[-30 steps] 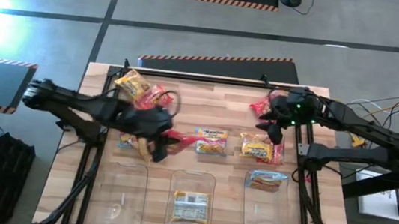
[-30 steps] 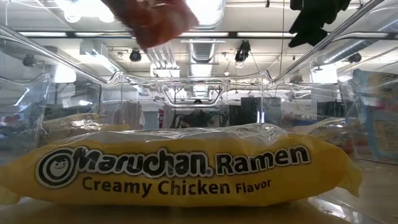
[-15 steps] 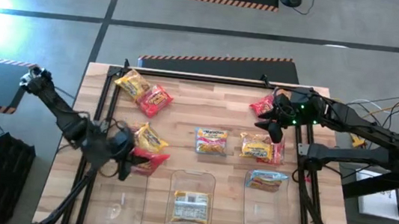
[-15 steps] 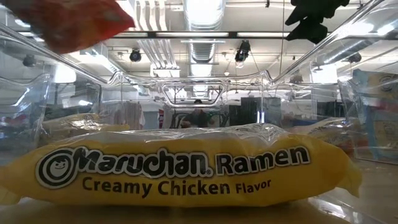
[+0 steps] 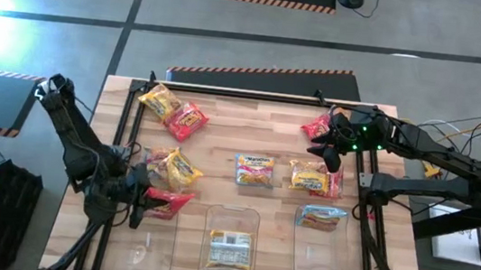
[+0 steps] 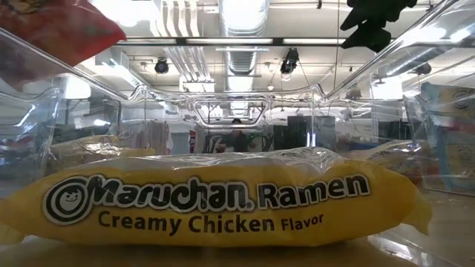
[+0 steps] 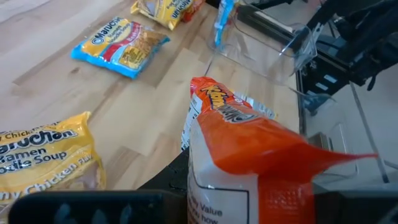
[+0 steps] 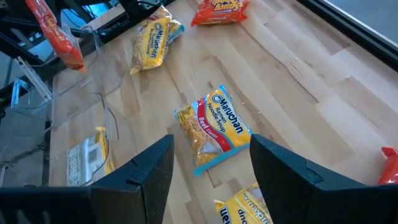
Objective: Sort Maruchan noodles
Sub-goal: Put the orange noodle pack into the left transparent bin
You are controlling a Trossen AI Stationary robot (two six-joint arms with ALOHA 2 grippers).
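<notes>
- left gripper (image 5: 144,199) holds red packet (image 5: 167,199) above empty left bin (image 5: 143,238); open drop path below
- yellow packets (image 5: 173,166) just behind gripper; bare wood beyond

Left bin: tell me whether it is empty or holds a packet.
Empty. The high view shows only clear plastic in the left bin; the left gripper holds the red packet over its far rim, not yet dropped.

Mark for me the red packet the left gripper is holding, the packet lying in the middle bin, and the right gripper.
red packet (image 5: 168,199), high view, middle of the wrapper.
packet in the middle bin (image 5: 229,249), high view, centre of its face.
right gripper (image 8: 211,163), right wrist view, gap between its open fingertips.
</notes>
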